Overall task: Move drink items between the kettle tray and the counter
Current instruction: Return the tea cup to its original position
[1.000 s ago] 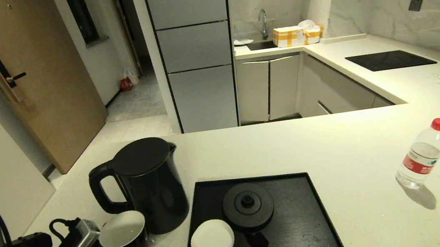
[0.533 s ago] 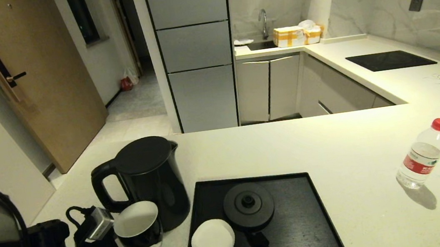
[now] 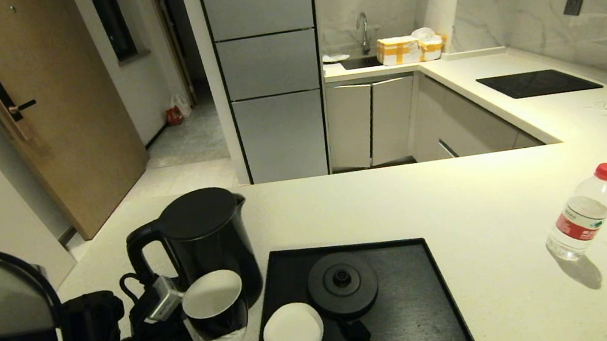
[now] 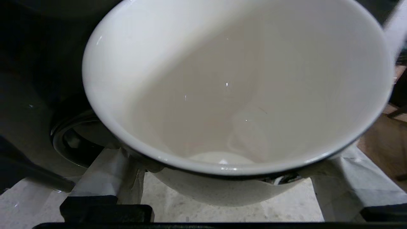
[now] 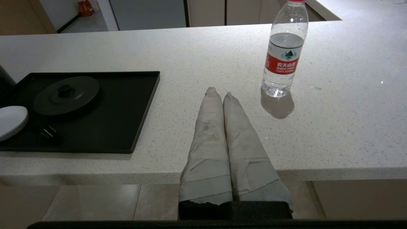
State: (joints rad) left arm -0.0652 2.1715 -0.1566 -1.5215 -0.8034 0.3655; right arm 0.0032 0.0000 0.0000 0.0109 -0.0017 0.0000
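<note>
Pale worktop (image 3: 400, 205) lies below; my left fingers (image 4: 108, 168) grip the cup (image 3: 215, 300) beside the kettle (image 3: 205, 240); right fingers (image 5: 222, 127) pressed together.

Speckled stone desk (image 3: 458, 203), smooth and glossy; matt black tray (image 3: 414, 319); clear plastic water bottle (image 3: 582, 215); cup (image 3: 214, 303) glossy white inside.

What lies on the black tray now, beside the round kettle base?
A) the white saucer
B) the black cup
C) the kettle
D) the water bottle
A: the white saucer lies on the tray beside the base disc; the other three are off it.
</note>
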